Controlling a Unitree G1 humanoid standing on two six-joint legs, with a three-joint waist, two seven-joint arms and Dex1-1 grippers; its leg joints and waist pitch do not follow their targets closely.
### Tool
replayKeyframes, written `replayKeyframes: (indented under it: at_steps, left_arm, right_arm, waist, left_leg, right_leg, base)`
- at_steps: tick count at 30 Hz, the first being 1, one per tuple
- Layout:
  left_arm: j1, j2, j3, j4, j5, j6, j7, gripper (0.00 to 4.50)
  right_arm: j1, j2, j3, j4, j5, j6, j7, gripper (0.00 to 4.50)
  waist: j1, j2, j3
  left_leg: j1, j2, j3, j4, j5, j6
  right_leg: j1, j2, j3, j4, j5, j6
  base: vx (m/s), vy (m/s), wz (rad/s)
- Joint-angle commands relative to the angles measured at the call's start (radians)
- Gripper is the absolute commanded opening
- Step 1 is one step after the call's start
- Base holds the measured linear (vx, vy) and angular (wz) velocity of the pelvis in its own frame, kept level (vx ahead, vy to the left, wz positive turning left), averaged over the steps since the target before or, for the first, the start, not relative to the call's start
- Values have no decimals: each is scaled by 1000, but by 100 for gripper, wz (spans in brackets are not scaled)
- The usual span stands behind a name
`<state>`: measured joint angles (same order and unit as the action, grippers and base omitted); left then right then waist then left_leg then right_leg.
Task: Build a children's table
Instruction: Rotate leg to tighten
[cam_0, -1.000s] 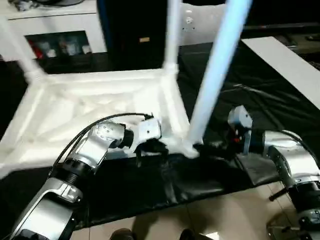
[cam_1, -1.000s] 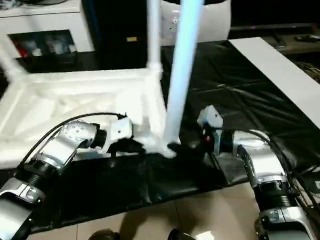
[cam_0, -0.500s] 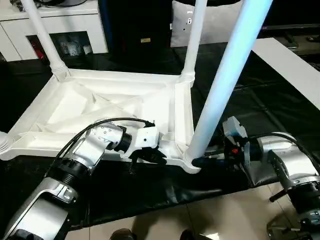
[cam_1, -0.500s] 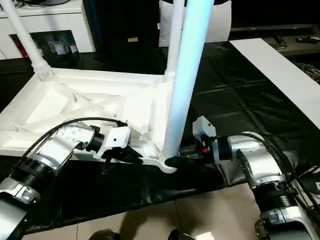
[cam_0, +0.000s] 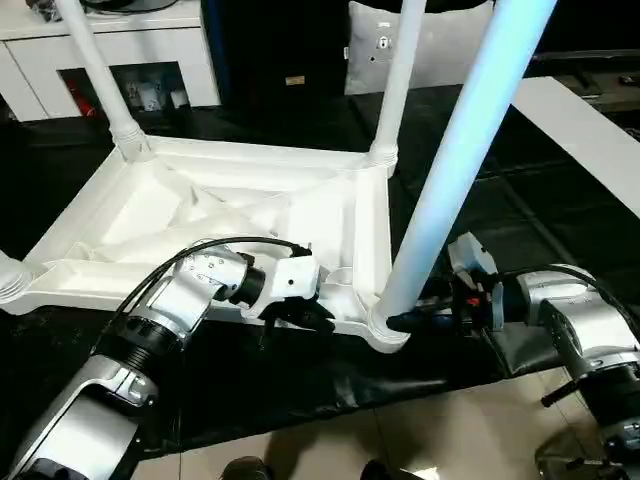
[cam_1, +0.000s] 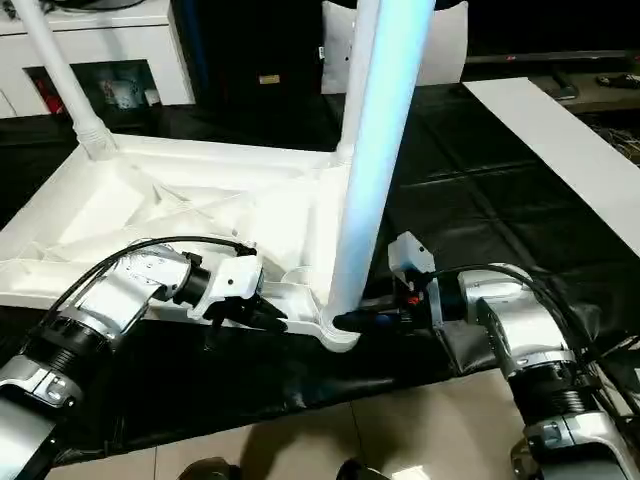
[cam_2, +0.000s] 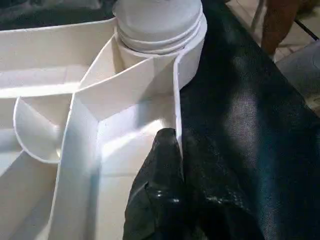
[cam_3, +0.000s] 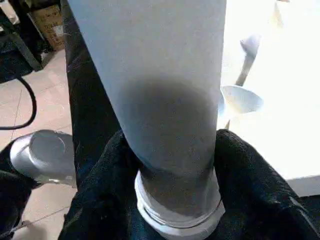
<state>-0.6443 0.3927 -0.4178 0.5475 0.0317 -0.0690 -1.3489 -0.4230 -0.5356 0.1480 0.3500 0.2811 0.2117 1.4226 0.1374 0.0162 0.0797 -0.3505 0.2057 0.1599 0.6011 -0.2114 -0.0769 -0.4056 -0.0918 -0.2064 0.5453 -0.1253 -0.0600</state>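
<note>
The children's table lies upside down on the black work table, its ribbed white top (cam_0: 200, 215) facing up. Three legs stand upright in their corner sockets: far left (cam_0: 100, 75), far right (cam_0: 398, 80) and near right (cam_0: 450, 170). My left gripper (cam_0: 305, 315) is shut on the top's near rim (cam_2: 177, 100), its black fingers (cam_2: 160, 175) just short of the near right socket (cam_2: 157, 25). My right gripper (cam_0: 405, 322) reaches in from the right. Its fingers (cam_3: 107, 190) hug the near right leg (cam_3: 160, 100) on both sides, just above the threaded collar.
A white cabinet (cam_0: 110, 40) with glass doors stands behind at the left. A white bag (cam_0: 375, 45) is behind the far right leg, and a long white board (cam_0: 590, 130) lies at the right. The black cover's front edge (cam_0: 300, 390) hangs over tiled floor (cam_0: 430, 440).
My right gripper has closed in around the base of the near right leg. The table has shifted to the right, and the left gripper keeps its hold on the rim.
</note>
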Motion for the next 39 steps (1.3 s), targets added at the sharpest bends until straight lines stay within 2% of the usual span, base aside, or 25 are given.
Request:
replayKeyframes:
  at_steps: [1,5,6,8,10,11,12,14,15,16,17,18,19,20,21,22,23,25,27,28,29,30,34,35,39]
  left_arm:
    - [-10,-10,-1,-2,1,12,10,0]
    - [-11,-56,34,-37,-8,139,114,0]
    - [-10,-73,44,-45,-10,170,149,0]
    - [-12,-127,75,-57,-20,235,241,0]
    - [-20,-174,100,-54,-17,293,331,0]
    - [-24,-183,105,-50,-14,305,352,0]
    - [-36,-220,126,-36,-8,348,428,0]
    - [-51,-251,148,-14,-4,368,500,0]
    - [-61,-272,164,-3,1,382,553,0]
    - [-63,-277,167,0,2,385,566,0]
    - [-67,-285,174,3,4,390,589,0]
    - [-71,-295,182,3,9,398,616,0]
    - [-73,-301,187,3,12,403,634,0]
    - [-74,-302,188,2,13,404,636,0]
    - [-76,-316,190,-11,25,416,661,0]
    - [-75,-320,186,-20,33,421,667,0]
    - [-73,-320,179,-28,43,423,669,0]
    - [-70,-317,168,-29,50,425,674,0]
    - [-66,-303,159,-29,53,417,666,0]
    - [-64,-297,157,-29,53,413,662,0]
    - [-60,-285,153,-30,52,402,654,0]
    - [-54,-271,150,-32,54,395,642,0]
    - [-37,-240,138,-36,59,365,595,0]
    - [-26,-216,127,-36,57,320,546,0]
    - [-18,-165,106,-18,58,261,462,0]
  right_arm:
    - [23,7,19,-40,28,31,11,194]
    - [29,78,1,-58,-9,150,-208,194]
    - [23,111,-11,-55,-21,170,-284,194]
    - [-8,193,-59,-35,-26,231,-452,194]
    - [-42,250,-92,1,-50,261,-588,194]
    - [-48,258,-94,9,-57,261,-610,194]
    - [-69,295,-107,37,-78,261,-697,194]
    - [-88,328,-121,64,-97,262,-783,194]
    - [-100,353,-130,78,-112,269,-851,194]
    - [-102,359,-132,81,-116,270,-866,194]
    - [-108,369,-135,88,-120,269,-890,194]
    - [-112,381,-141,93,-126,268,-914,194]
    - [-116,389,-145,97,-130,268,-931,194]
    - [-117,390,-147,99,-131,264,-935,194]
    - [-132,410,-163,127,-141,201,-973,228]
    - [-139,420,-173,138,-138,170,-982,263]
    - [-141,429,-182,138,-129,156,-981,263]
    - [-140,431,-182,129,-123,155,-978,279]
    - [-129,422,-174,113,-128,145,-964,296]
    - [-124,417,-174,108,-127,138,-958,306]
    - [-114,406,-175,98,-125,125,-945,312]
    - [-103,391,-179,88,-119,113,-924,312]
    - [-79,356,-183,67,-99,82,-844,351]
    - [-60,321,-176,47,-90,68,-778,351]
    - [-28,222,-140,18,-88,42,-623,401]
  waist:
    - [-6,-8,-85]
    - [-12,-8,-76]
    - [-16,-9,-75]
    - [-34,-8,-71]
    - [-68,-5,-71]
    - [-76,-3,-71]
    - [-91,5,-73]
    - [-111,8,-74]
    - [-122,12,-69]
    - [-127,6,-72]
    - [-130,2,-72]
    - [-131,-5,-71]
    - [-127,-5,-73]
    - [-127,-5,-73]
    - [-126,-2,-77]
    - [-126,-1,-82]
    - [-126,-1,-84]
    - [-121,-1,-92]
    - [-115,-1,-93]
    - [-115,-5,-95]
    - [-110,-7,-99]
    - [-103,-11,-103]
    - [-83,-13,-104]
    - [-74,-11,-99]
    - [-65,-11,-95]
  left_leg:
    - [2,40,-3,-64,-87,97]
    - [4,38,-2,-68,-119,73]
    - [11,31,-3,-66,-139,55]
    - [10,25,-3,-64,-162,37]
    - [6,22,-10,-57,-206,27]
    - [3,24,-12,-56,-214,30]
    - [10,37,-16,-58,-238,36]
    - [2,62,-31,-69,-288,49]
    - [0,76,-37,-79,-343,50]
    - [13,66,-30,-74,-358,42]
    - [18,49,-24,-65,-342,38]
    - [16,13,-9,-51,-277,39]
    - [9,4,-6,-52,-230,53]
    - [7,8,-8,-55,-219,60]
    - [6,18,-13,-59,-202,67]
    - [6,27,-15,-60,-185,67]
    - [4,30,-17,-62,-177,70]
    - [-4,37,-20,-62,-103,87]
    - [-2,38,-18,-59,-58,103]
    - [-6,35,-18,-56,-42,108]
    - [-20,30,-18,-52,8,123]
    - [-21,26,-14,-47,48,142]
    - [-20,22,-6,-43,69,165]
    - [-20,20,-2,-44,44,168]
    - [-13,23,0,-48,-8,143]
  right_leg:
    - [72,-76,74,-63,-377,-38]
    - [72,-75,68,-77,-442,-16]
    - [71,-76,60,-89,-490,5]
    - [71,-73,49,-103,-542,36]
    - [79,-69,21,-120,-581,86]
    - [82,-68,19,-122,-579,97]
    - [81,-69,16,-127,-562,97]
    - [94,-74,18,-114,-511,87]
    - [96,-75,25,-102,-503,82]
    - [85,-80,35,-106,-513,71]
    - [80,-85,32,-116,-532,68]
    - [79,-88,21,-132,-575,73]
    - [84,-82,17,-133,-574,84]
    - [84,-80,17,-133,-562,87]
    - [84,-77,22,-126,-519,80]
    - [83,-80,26,-117,-480,60]
    - [85,-80,29,-111,-458,48]
    - [87,-84,46,-83,-338,-15]
    - [81,-85,57,-67,-279,-56]
    - [81,-85,61,-60,-262,-66]
    - [90,-85,67,-42,-212,-82]
    - [86,-84,74,-31,-168,-92]
    - [82,-79,78,-26,-173,-95]
    - [80,-78,77,-33,-211,-78]
    - [79,-72,75,-45,-287,-45]
  base:
    - [0,0,0]
    - [0,0,0]
    - [0,0,0]
    - [0,0,0]
    - [-31,9,-6]
    - [0,0,0]
    - [0,0,0]
    - [0,0,0]
    - [0,0,0]
    - [0,0,0]
    - [0,0,0]
    - [0,0,0]
    - [0,0,0]
    - [0,0,0]
    - [0,0,0]
    - [0,0,0]
    - [0,0,0]
    - [0,0,0]
    - [0,0,0]
    - [0,0,0]
    - [0,0,0]
    - [0,0,0]
    - [0,0,0]
    - [0,0,0]
    - [0,0,0]
